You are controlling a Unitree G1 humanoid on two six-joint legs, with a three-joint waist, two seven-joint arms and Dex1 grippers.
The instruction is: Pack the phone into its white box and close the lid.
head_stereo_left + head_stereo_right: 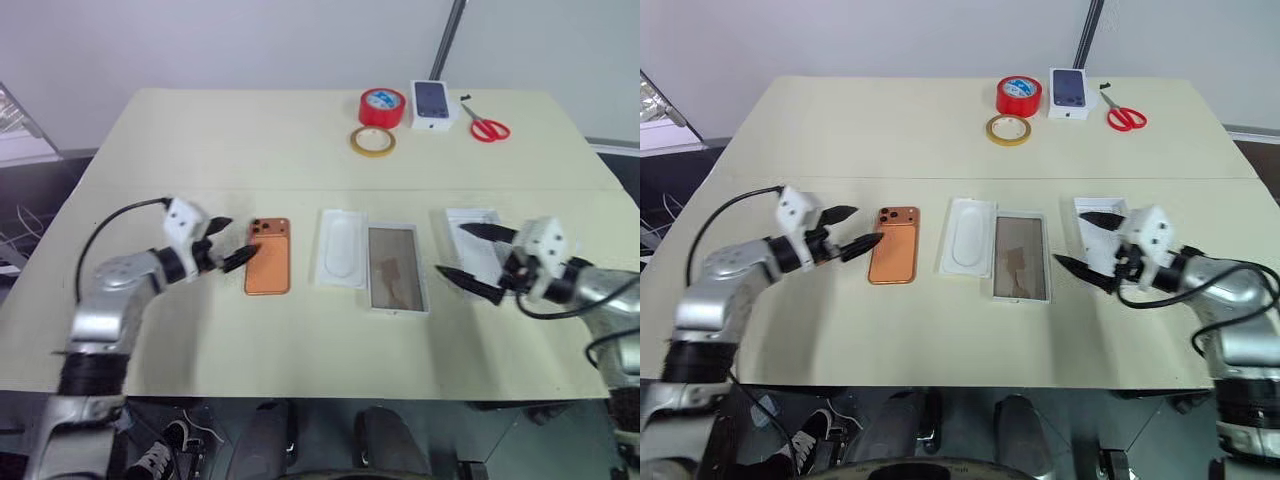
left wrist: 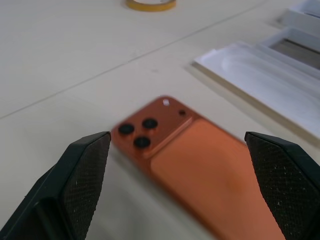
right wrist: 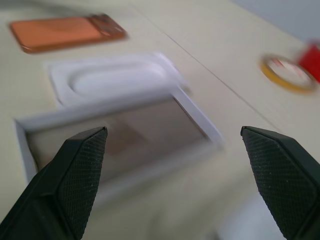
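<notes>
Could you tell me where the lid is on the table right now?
The lid lies flat on the table's right side, just right of the white box, partly behind the open right gripper.

No legible text; print on red tape roll (image 1: pixel 382 105) unreadable.

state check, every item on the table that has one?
phone: camera side up, on the table, not held
white box: open, nothing inside
lid: off the box, lying beside it
insert: out of the box, flat
left hand: open, next to the phone
right hand: open, above the lid
</notes>
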